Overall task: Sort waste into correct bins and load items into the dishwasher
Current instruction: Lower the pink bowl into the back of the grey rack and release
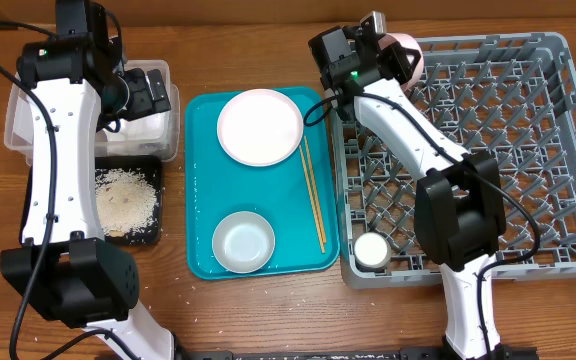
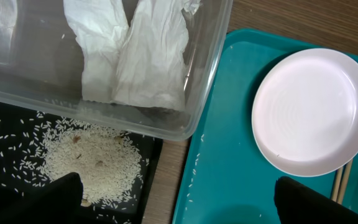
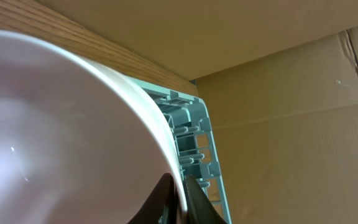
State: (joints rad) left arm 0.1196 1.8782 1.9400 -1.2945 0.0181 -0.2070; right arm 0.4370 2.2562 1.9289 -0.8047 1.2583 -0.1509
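Pinkish-white bowl (image 3: 61, 137) is gripped by R pincer (image 3: 179, 200) at far-left corner of dish rack (image 1: 528, 150).
R pincer is clenched on the bowl's rim. L pincer (image 2: 182, 199) is released, spread wide, held over the clear tub (image 2: 207, 81) and black tray (image 2: 5, 124). Napkins (image 2: 135, 56) are seen in the tub, rice (image 2: 89, 158) in the black tray. Plate (image 1: 259, 126), grey-blue bowl (image 1: 243, 241) & chopsticks (image 1: 313, 195) are seen on the teal tray (image 1: 203, 200). White cup (image 1: 372, 250) is set in the rack's near-left corner.
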